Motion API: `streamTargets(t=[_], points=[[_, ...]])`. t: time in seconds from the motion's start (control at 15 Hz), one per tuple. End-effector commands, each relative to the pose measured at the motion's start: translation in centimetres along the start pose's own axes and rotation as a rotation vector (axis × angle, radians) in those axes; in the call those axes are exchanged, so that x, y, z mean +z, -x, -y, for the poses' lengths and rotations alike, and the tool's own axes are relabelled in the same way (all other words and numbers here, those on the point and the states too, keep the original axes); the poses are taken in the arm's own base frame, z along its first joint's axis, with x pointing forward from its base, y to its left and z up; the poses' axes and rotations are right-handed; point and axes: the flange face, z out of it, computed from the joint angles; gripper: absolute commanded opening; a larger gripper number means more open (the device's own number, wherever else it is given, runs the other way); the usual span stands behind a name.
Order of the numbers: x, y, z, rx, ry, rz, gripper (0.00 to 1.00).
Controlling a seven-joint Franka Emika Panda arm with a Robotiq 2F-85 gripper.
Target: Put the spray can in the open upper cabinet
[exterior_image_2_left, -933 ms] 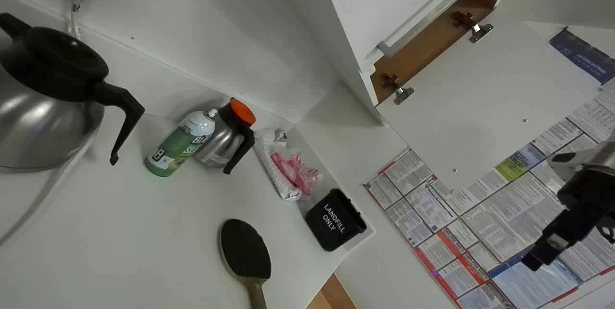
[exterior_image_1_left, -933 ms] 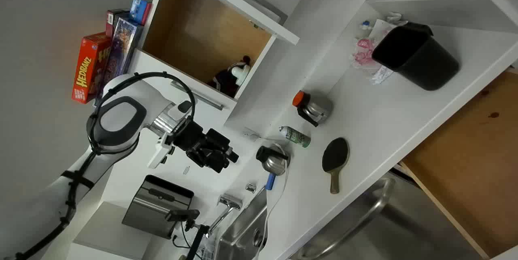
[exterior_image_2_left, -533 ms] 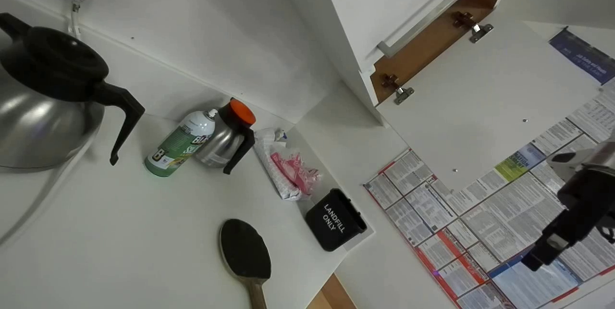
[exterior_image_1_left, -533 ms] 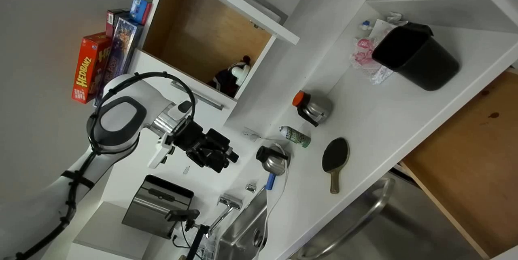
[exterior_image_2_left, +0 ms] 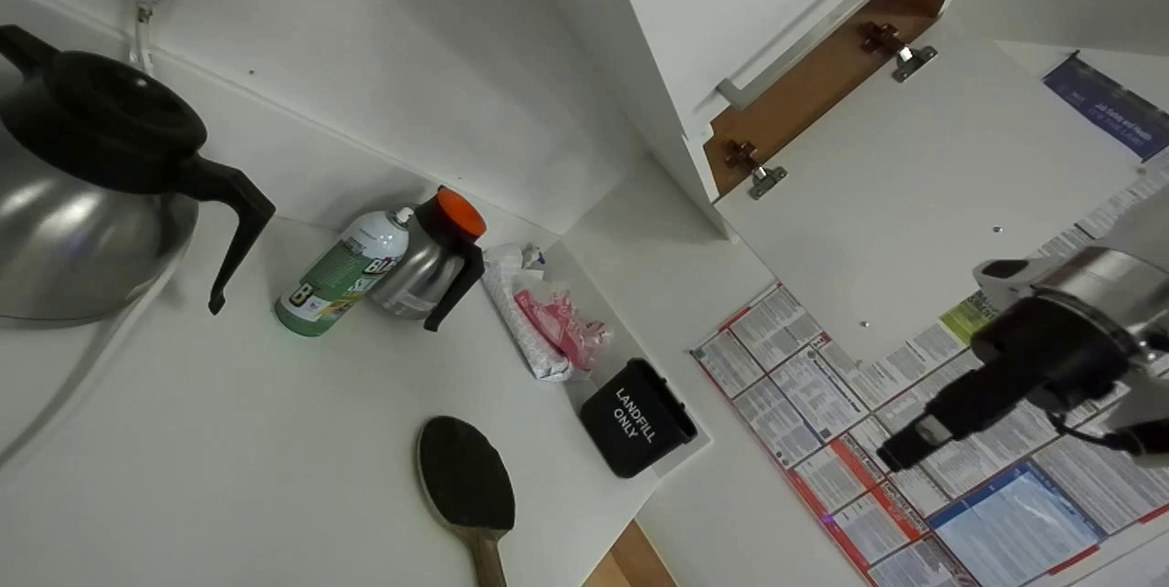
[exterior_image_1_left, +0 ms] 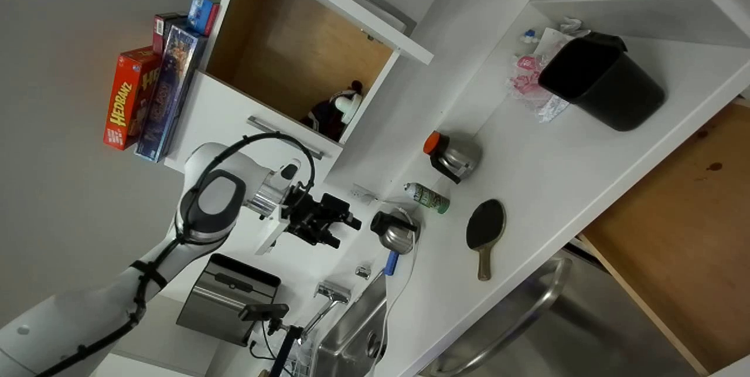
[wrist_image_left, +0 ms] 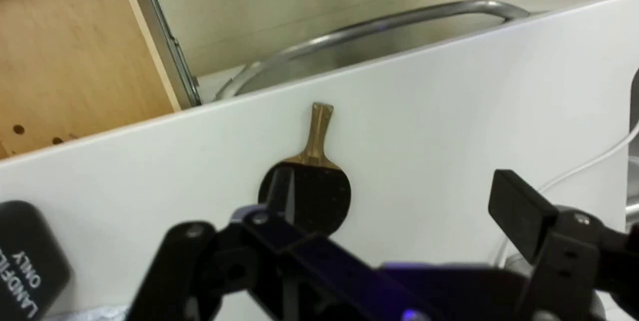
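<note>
The spray can [exterior_image_1_left: 428, 198] is green with a white top and stands on the white counter between two metal carafes. It also shows in an exterior view [exterior_image_2_left: 342, 272]; in the wrist view it is out of sight. The open upper cabinet [exterior_image_1_left: 304, 43] has a white frame and a brown wood interior, with a dark and white object in its lower corner. Part of its inside shows in an exterior view [exterior_image_2_left: 822, 99]. My gripper [exterior_image_1_left: 347, 233] is open and empty, in the air short of the black-lidded carafe and apart from the can. In the wrist view its fingers [wrist_image_left: 392, 193] are wide apart.
A black-lidded carafe [exterior_image_1_left: 398, 240] with a white cable and an orange-lidded carafe [exterior_image_1_left: 462, 157] flank the can. A black paddle [wrist_image_left: 324, 196] lies nearer the counter edge. A black bin [exterior_image_1_left: 621, 92], an open drawer [exterior_image_1_left: 674, 236], a sink [exterior_image_1_left: 357, 330] and a faucet [exterior_image_1_left: 334, 292] are around.
The arm was still, then moved: right and down in an exterior view, left in the other exterior picture. My gripper is closer to the counter and its fingers show more clearly apart. Objects have not moved.
</note>
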Motion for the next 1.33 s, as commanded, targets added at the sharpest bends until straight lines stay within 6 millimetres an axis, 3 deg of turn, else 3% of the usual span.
streamTargets(t=[0.0, 0.4, 0.93, 1.27], points=[[3.8, -2.9, 3.4, -0.020, -0.057, -0.149, 1.00], [9.7, -7.1, 9.4, -0.079, -0.087, -0.307, 1.00], [10.6, -7.2, 9.7, -0.100, -0.074, -0.269, 1.00], [14.5, -9.9, 10.1, -0.096, -0.036, -0.438, 1.00]])
